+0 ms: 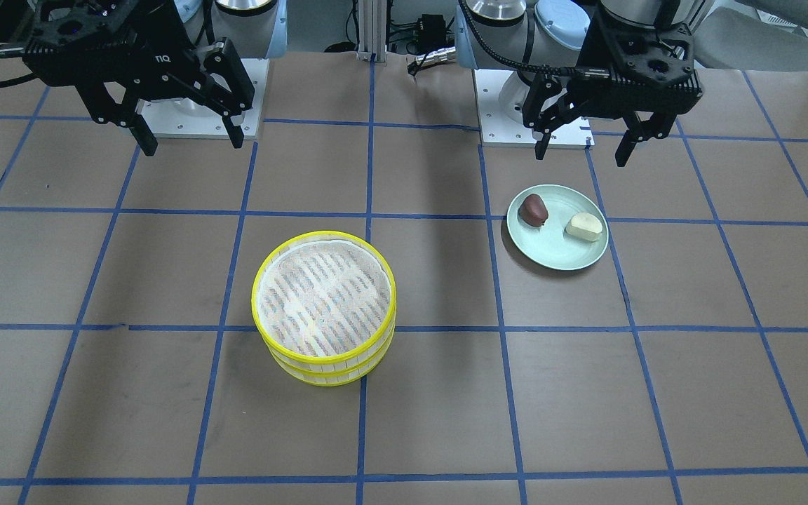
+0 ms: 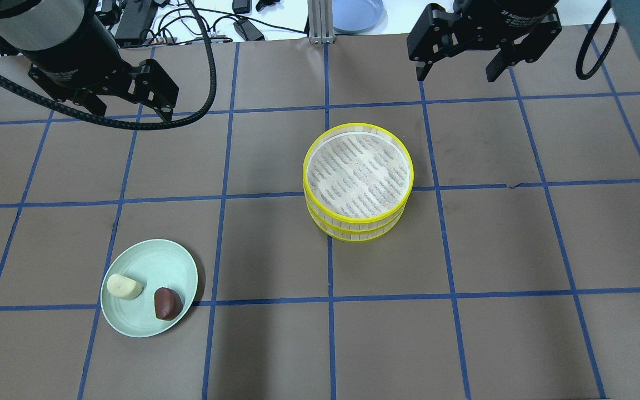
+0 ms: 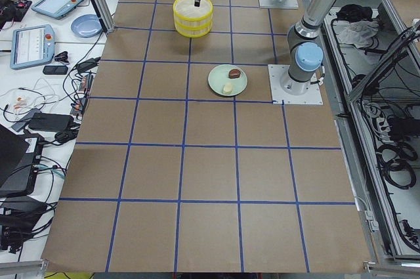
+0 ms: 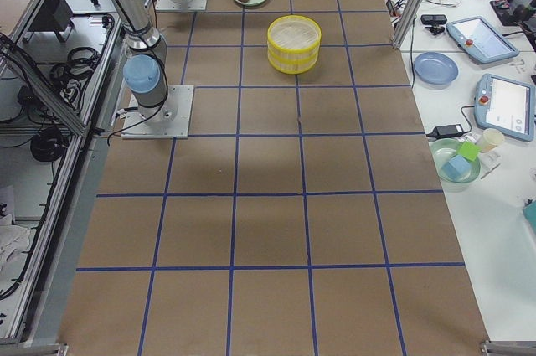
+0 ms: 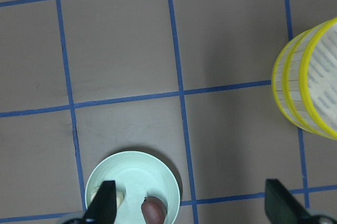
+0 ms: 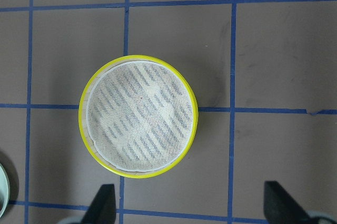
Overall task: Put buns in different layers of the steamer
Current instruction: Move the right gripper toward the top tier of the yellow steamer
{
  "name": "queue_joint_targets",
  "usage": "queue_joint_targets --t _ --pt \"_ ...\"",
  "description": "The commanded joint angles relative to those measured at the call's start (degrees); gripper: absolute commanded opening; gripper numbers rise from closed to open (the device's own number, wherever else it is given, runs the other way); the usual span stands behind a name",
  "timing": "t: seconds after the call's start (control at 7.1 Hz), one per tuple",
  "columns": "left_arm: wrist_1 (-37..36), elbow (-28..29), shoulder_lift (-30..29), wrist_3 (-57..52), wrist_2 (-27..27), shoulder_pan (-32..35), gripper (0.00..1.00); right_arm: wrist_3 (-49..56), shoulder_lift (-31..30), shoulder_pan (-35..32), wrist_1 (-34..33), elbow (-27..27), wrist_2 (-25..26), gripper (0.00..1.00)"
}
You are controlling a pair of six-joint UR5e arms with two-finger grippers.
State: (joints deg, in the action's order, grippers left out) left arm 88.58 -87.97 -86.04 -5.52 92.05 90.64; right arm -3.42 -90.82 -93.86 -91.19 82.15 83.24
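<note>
Buns on pale green plate (image 1: 551,256), reddish-brown bun (image 1: 534,210) apart from cream bun (image 1: 584,226), almost under left gripper (image 1: 581,154), its fingers spread and empty. Likely soft, light, easily dented; best pinched gently across short width. Cream bun's length roughly parallel to finger spread. Stacked steamer trays (image 1: 323,294) ahead of right gripper (image 1: 193,144), likewise spread.

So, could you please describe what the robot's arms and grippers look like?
The left arm and right arm are silver-grey tubes with pale blue joint caps. The left gripper and right gripper are matt black and two-fingered, with white lettering on their bodies. A black ribbed cable runs to the left wrist.
</note>
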Motion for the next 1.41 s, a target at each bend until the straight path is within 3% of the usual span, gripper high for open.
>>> queue_joint_targets --t 0.0,0.7,0.99,1.27 --pt "0.0 -0.1 -0.2 0.1 0.0 0.2 1.00 0.0 0.0 0.0 0.0 0.0 0.0 1.00" --pt "0.4 -0.1 -0.1 0.1 -0.1 0.2 1.00 -0.1 0.2 -0.2 -0.5 0.0 0.8 1.00" --pt "-0.1 -1.5 -0.2 0.7 0.7 0.2 1.00 -0.3 0.2 -0.3 -2.1 4.6 1.4 1.00" --pt "0.0 -5.3 -0.2 0.0 0.7 -0.2 1.00 -0.4 2.6 -0.4 -11.2 11.2 1.8 0.95"
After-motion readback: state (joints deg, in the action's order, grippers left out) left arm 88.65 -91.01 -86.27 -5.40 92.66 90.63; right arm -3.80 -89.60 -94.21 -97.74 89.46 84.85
